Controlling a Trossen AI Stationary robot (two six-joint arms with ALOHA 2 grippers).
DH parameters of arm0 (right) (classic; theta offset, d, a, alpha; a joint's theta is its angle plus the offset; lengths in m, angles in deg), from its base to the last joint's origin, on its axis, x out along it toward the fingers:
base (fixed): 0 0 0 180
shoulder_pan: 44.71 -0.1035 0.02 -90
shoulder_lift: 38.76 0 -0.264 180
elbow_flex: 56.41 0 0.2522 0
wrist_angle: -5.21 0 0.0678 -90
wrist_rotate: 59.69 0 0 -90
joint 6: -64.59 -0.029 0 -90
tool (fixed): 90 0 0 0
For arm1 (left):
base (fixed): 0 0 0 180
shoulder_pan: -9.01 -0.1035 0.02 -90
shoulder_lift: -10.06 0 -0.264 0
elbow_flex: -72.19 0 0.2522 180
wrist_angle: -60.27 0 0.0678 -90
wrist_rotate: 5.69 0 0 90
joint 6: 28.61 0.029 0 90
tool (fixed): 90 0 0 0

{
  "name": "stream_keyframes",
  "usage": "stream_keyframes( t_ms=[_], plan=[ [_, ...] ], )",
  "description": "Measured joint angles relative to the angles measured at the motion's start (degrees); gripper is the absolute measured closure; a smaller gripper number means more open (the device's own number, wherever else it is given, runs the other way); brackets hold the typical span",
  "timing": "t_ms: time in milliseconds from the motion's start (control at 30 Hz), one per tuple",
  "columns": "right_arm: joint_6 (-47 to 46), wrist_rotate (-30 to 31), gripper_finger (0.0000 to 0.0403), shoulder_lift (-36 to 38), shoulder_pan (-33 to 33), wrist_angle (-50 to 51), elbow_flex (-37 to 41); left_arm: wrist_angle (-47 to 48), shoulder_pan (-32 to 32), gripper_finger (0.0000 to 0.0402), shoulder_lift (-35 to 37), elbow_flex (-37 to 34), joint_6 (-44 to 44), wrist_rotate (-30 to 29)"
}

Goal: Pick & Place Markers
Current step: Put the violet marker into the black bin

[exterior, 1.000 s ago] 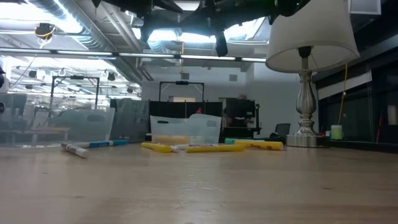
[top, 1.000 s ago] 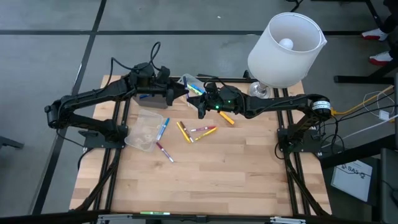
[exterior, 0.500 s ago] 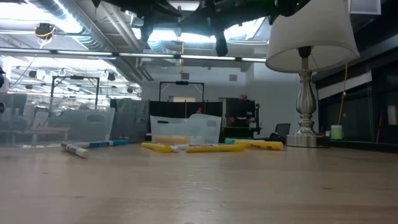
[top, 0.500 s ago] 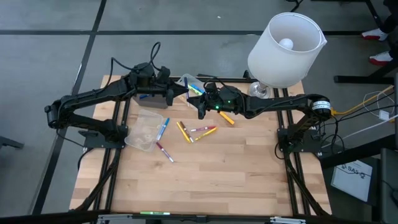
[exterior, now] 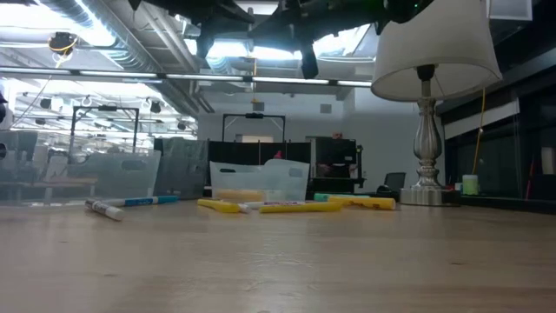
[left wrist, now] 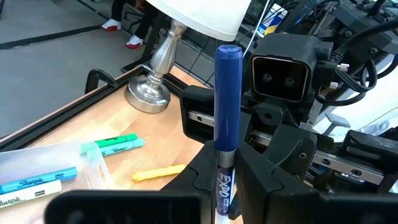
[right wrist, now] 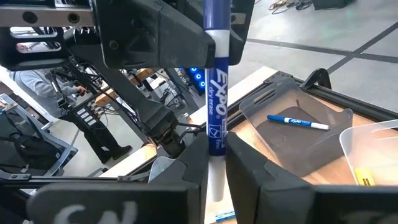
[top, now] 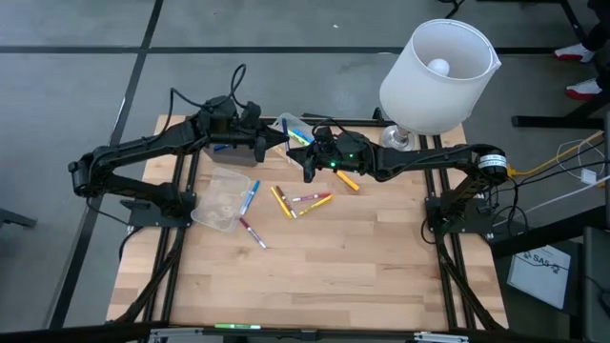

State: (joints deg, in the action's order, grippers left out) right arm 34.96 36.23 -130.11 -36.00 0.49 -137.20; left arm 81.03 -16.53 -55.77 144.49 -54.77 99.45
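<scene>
A blue marker (left wrist: 227, 112) is clamped between both the left gripper (left wrist: 221, 186) and right gripper (right wrist: 214, 165) mid-air, mid-handover; several markers (top: 303, 202) lie below them on the counter (top: 343, 276), unplaced.

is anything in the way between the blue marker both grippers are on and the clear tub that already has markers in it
Nothing visible does. The blue marker stands upright in the air, pinched by the left gripper and the right gripper. The clear plastic tub sits open-topped on the table right beside them.
</scene>
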Motion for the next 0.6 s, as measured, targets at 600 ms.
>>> stream_keyframes(
  t_ms=[600],
  plan=[
    [-3.05,-0.1,0.0201,0.0,0.02,10.17,0.0,1.42,-0.07,0.0373,0.02,0.0,1.96,-0.07]
  ],
)
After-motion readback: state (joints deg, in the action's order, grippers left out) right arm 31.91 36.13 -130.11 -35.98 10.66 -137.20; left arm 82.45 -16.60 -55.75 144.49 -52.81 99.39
